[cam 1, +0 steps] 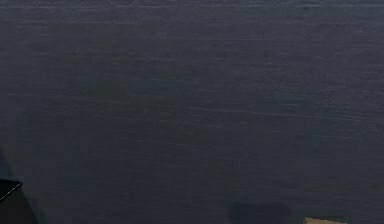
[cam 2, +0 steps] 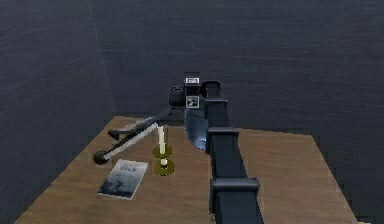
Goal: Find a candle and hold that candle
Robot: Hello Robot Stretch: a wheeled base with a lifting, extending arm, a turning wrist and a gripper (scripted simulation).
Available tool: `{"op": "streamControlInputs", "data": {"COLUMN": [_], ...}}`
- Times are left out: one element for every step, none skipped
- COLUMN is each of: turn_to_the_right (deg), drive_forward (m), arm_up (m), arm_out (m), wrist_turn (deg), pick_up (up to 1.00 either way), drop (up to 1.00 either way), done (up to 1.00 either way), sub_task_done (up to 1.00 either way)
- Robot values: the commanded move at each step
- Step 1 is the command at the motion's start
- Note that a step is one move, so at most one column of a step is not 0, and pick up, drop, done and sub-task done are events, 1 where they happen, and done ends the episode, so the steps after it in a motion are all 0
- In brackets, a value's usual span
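Forward view: a dark blue-grey wall [cam 1: 190,100]. In the arm side view, dark walls meet in a corner behind a wooden tabletop [cam 2: 290,180]. The arm [cam 2: 225,160] extends over it. I cannot tell whether the hand [cam 2: 108,145] holds anything. A booklet [cam 2: 124,178] lies flat just beside the white candle [cam 2: 160,140], which stands upright on the tabletop near the hand's fingers.

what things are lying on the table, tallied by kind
candle: 1
book: 1
total: 2, both on the wooden table
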Motion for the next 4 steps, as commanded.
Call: {"op": "streamControlInputs", "data": {"turn_to_the_right": [0.0,0.0,0.0,0.0], "drive_forward": [0.0,0.0,0.0,0.0], "arm_up": [0.0,0.0,0.0,0.06], "arm_out": [0.0,0.0,0.0,0.0], "wrist_turn": [45.0,30.0,0.0,0.0], "pick_up": [0.0,0.0,1.0,0.0], "drop": [0.0,0.0,0.0,0.0], "done": [0.0,0.0,0.0,0.0], "sub_task_done": [0.0,0.0,0.0,0.0]}}
